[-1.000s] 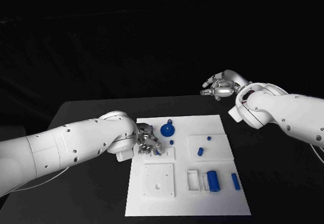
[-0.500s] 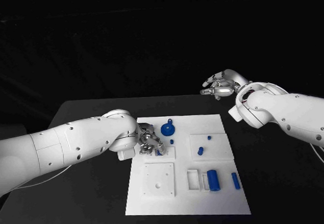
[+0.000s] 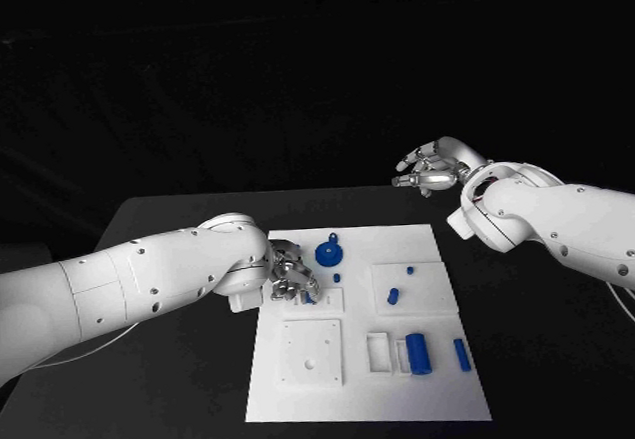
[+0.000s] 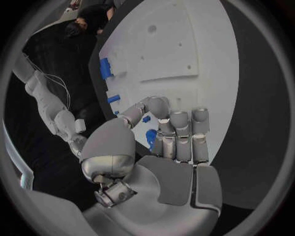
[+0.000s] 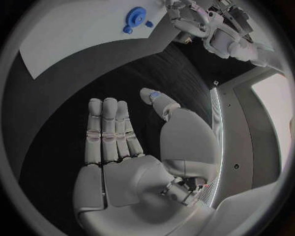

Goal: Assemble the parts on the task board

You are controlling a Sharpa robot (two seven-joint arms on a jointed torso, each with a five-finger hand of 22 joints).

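Note:
The white task board [image 3: 416, 399] lies in the middle of the black table. My left hand [image 3: 291, 277] is low over its far left part, fingers curled, pinching a small blue part [image 3: 311, 298] [image 4: 150, 139] over a small white oblong block [image 3: 328, 301]. A blue gear-like part [image 3: 330, 253] lies just beyond the hand, with a tiny blue part [image 3: 336, 276] beside it. A blue peg [image 3: 391, 296] stands on a raised white block. My right hand [image 3: 433, 167] [image 5: 120, 142] hangs above the table's far edge with its fingers spread, holding nothing.
A white square plate [image 3: 312, 353] lies on the board's near left. A thick blue cylinder [image 3: 417, 354] and a slim blue pin [image 3: 462, 356] lie at the near right, beside a white frame [image 3: 378, 353]. Bare black table [image 3: 170, 389] surrounds the board.
My left hand has stayed in place over the board with the blue part in it. The right arm has stayed still.

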